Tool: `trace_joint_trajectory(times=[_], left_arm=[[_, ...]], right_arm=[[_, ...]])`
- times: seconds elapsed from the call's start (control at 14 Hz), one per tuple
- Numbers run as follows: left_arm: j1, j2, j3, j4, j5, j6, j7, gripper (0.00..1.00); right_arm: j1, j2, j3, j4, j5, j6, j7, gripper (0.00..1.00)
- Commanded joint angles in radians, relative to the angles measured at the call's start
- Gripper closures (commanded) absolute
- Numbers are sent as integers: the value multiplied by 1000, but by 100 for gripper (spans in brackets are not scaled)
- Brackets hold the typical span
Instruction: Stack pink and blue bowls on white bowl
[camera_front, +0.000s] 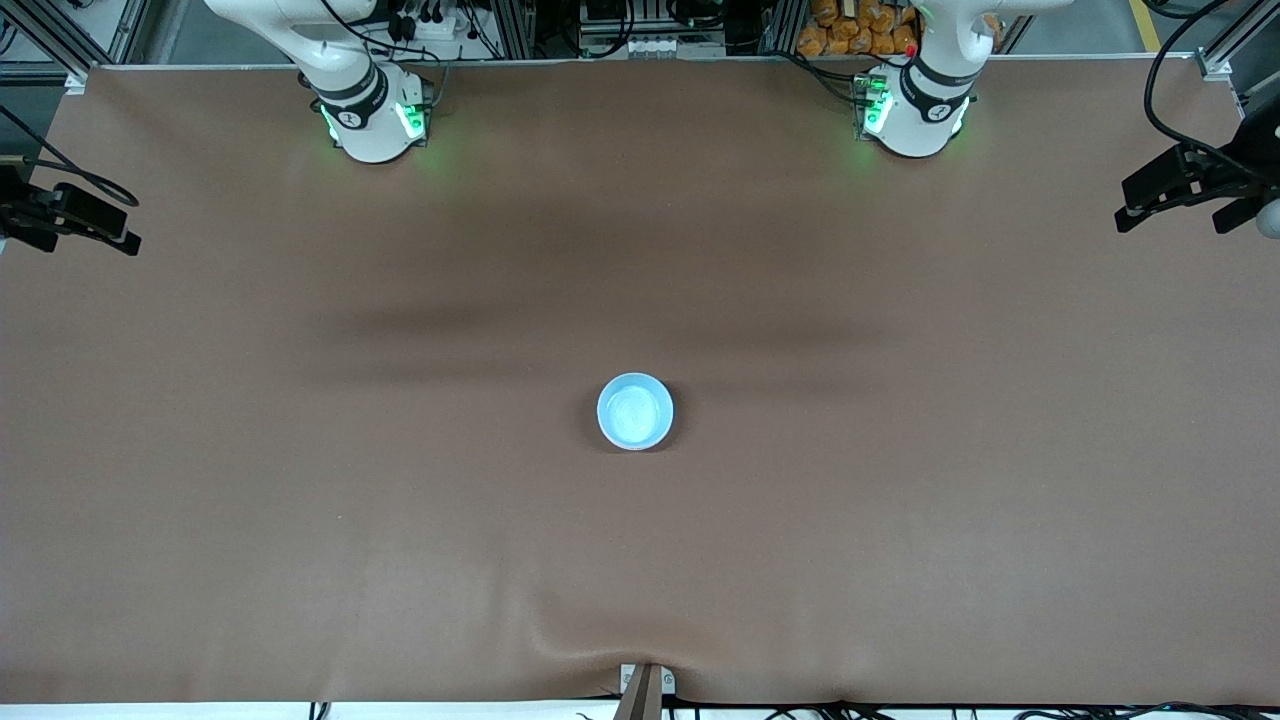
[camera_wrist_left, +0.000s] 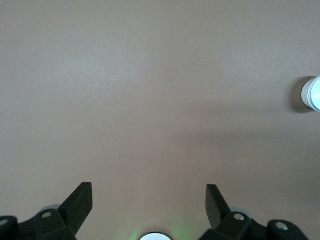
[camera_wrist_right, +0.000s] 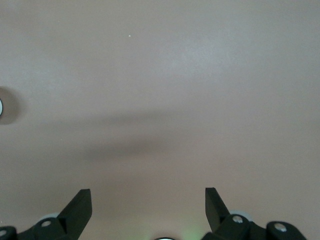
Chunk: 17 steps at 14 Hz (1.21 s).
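A light blue bowl (camera_front: 635, 411) sits upright at the middle of the table. It also shows at the edge of the left wrist view (camera_wrist_left: 312, 94), where its outer wall looks whitish. No pink bowl and no separate white bowl are in view; I cannot tell what lies under the blue one. My left gripper (camera_wrist_left: 149, 187) is open and empty over bare table at the left arm's end (camera_front: 1168, 220). My right gripper (camera_wrist_right: 148, 192) is open and empty over bare table at the right arm's end (camera_front: 92, 243). Both are well away from the bowl.
The brown table cover (camera_front: 900, 500) is bare around the bowl. A small clamp (camera_front: 645, 685) sits at the table edge nearest the front camera. The two arm bases (camera_front: 375, 115) stand along the edge farthest from that camera.
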Motion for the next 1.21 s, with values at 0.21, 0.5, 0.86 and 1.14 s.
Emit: trace_joint_trajectory(times=[0.21,0.5,0.86,1.14], left_arm=[[0,2,-3,6,-5,6,3,0],[1,2,-3,6,-5,6,5,0],[4,2,-4,4,-5,6,6,0],[7,2,-4,4,-5,6,11,0]], right_arm=[[2,-21,11,-26,-32,-1,37,0],[-36,-19,11,-22,-44,-1,-32,0],[-46,-24,12,-20,-44,-14,-36,0],[-41,-22,15,-19,-46,-14,-35,0]])
